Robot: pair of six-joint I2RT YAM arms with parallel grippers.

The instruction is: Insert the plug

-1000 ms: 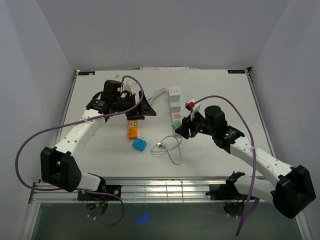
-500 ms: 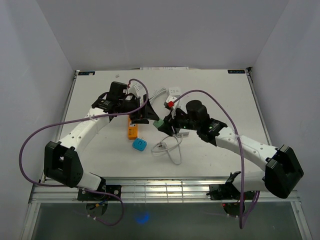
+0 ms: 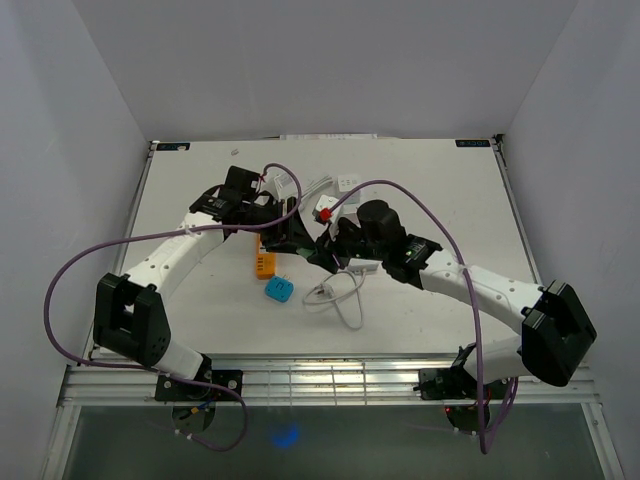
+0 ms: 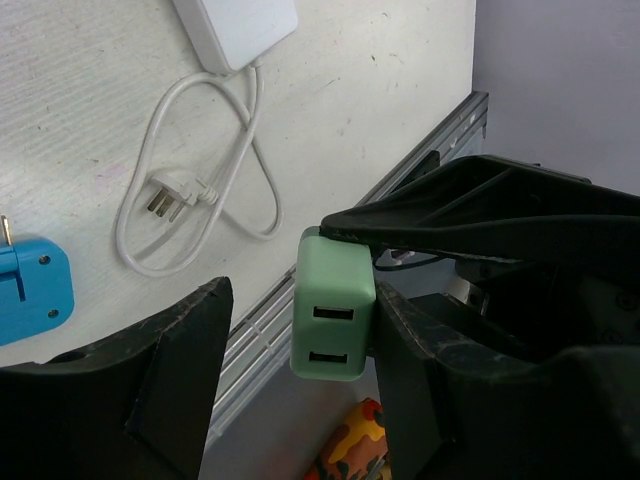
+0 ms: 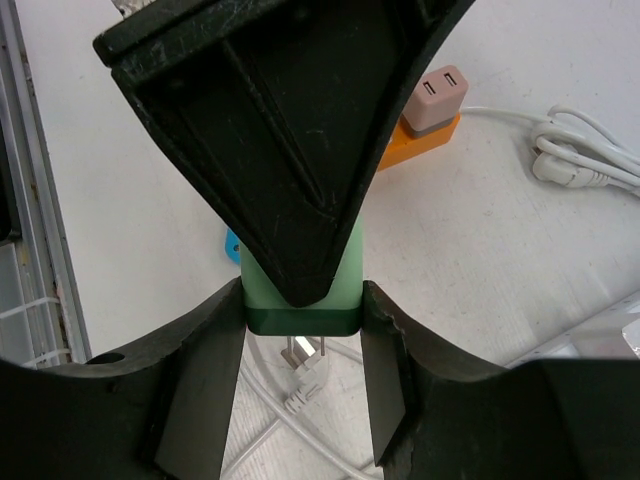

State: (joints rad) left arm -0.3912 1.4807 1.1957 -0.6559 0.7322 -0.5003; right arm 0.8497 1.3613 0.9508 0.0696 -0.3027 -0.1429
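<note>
Right wrist view shows the right gripper (image 5: 302,300) clenched on the green plug (image 5: 300,318), a finger pressed against each side of its body; a broad black finger of the left arm crosses in front of the plug's upper part. In the left wrist view the left gripper (image 4: 300,310) is spread wide with the plug between its fingers; the plug lies against one finger and a clear gap separates it from the other; two slots show on the plug's facing end. From the top external view the two grippers meet above the middle of the table (image 3: 450,200), with the plug held off the surface. An orange power strip (image 3: 264,258) lies just beside them, a pale plug seated in its end; a blue adapter (image 3: 279,290) and a looped white cable (image 3: 340,295) lie nearby.
</note>
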